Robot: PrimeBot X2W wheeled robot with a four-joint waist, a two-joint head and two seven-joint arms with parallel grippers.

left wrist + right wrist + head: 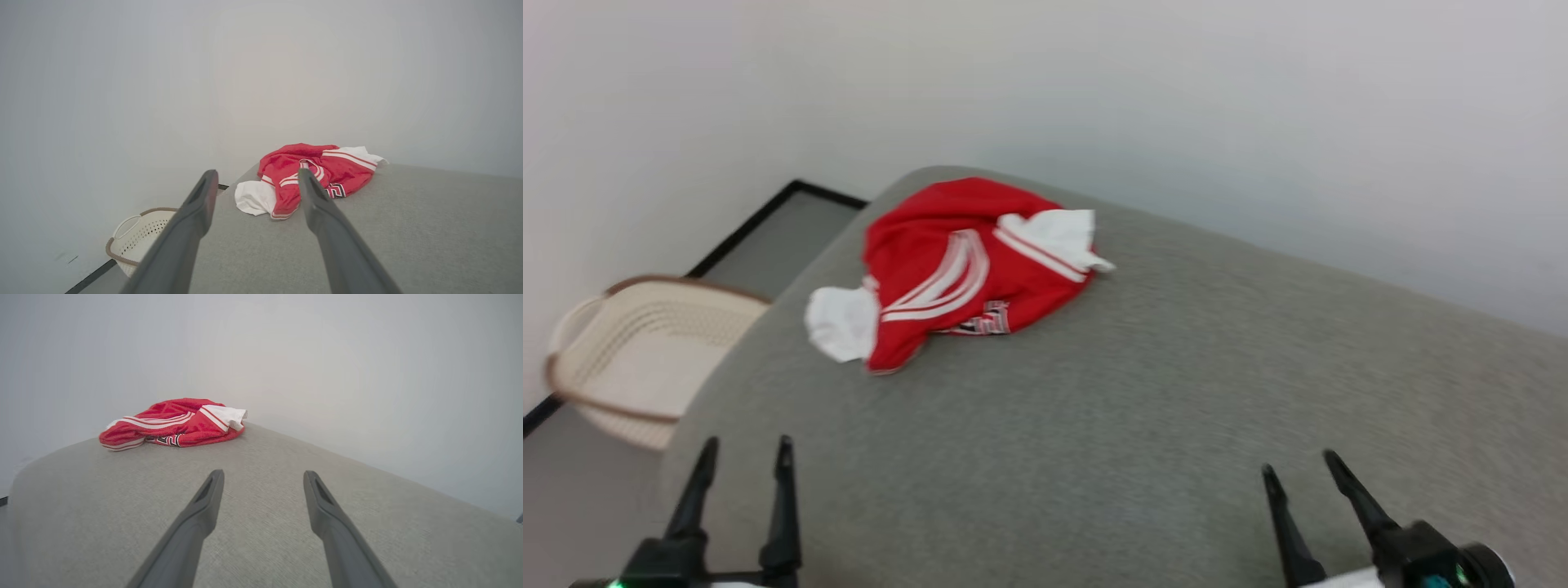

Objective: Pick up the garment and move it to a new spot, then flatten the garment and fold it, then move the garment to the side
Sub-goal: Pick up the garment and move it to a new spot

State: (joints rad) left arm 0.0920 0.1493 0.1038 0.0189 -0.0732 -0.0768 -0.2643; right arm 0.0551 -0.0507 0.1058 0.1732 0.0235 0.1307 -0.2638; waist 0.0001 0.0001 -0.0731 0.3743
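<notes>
The garment (956, 269) lies crumpled on the worktop (1135, 392), long axis near-left to far-right, a white sleeve at each end. Left end effector (747, 445) and right end effector (1298, 461) gape wide, empty.

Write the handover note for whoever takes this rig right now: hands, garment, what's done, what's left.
Hands: the left hand is open and empty at the near left edge of the grey cushioned surface. The right hand is open and empty over its near right part. Neither touches anything.
Things: the garment lies crumpled in a heap near the far left corner of the surface, with white sleeves showing. A pale basket stands on the floor to the left.
Done: nothing visible; the garment is not yet picked up.
Left: pick it up and move it, flatten it, fold it, move it aside.
</notes>
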